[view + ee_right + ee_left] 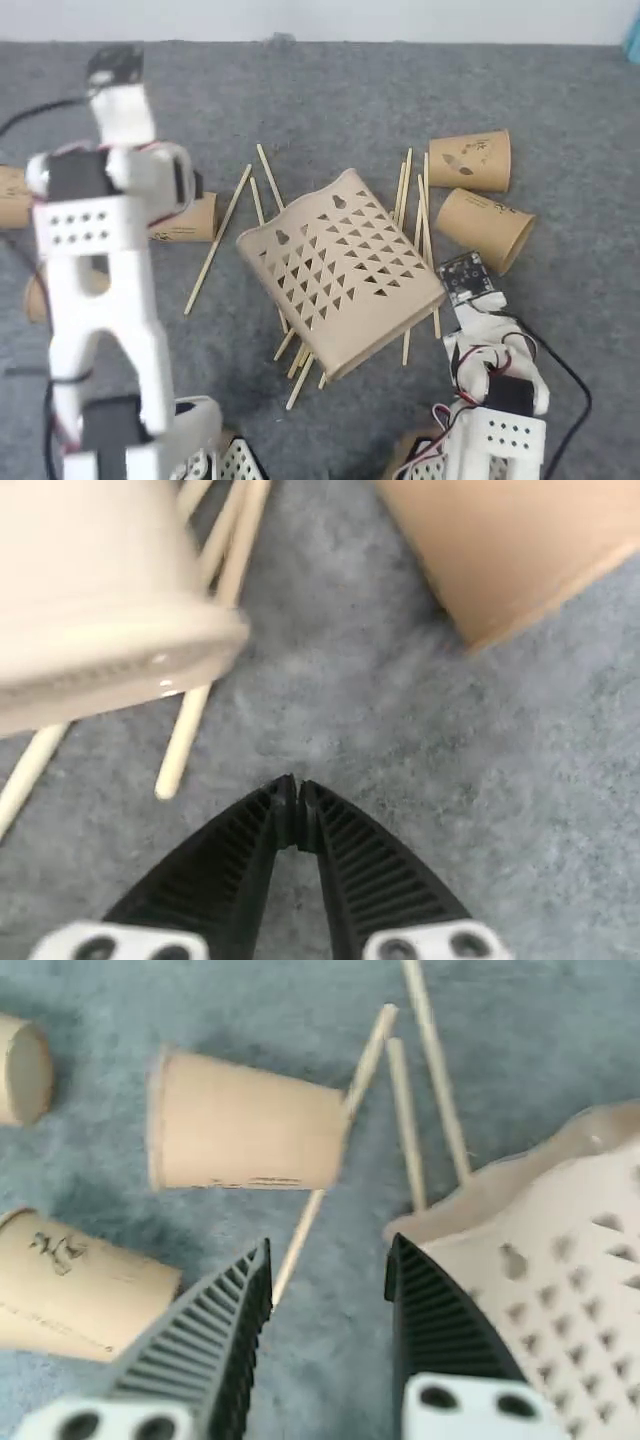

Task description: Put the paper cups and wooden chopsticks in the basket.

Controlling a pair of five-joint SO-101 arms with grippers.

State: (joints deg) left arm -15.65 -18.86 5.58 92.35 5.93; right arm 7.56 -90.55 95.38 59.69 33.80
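Note:
The pale perforated basket (340,270) lies tipped on its side mid-table, with several wooden chopsticks (415,205) scattered around and under it. Two paper cups (470,160) (485,228) lie on their sides to its right. Another cup (190,220) lies to its left, partly hidden by the left arm (100,260). My left gripper (330,1250) hangs open above the carpet between that cup (245,1135) and the basket's rim (560,1250), over a chopstick (310,1225). My right gripper (295,785) is shut and holds nothing, low over bare carpet between the basket (100,600) and a cup (500,550).
Two more cups (12,195) (35,295) lie at the far left, partly hidden behind the left arm; they also appear in the left wrist view (20,1070) (70,1280). The right arm's base (495,420) stands at the front right. Grey carpet covers the table.

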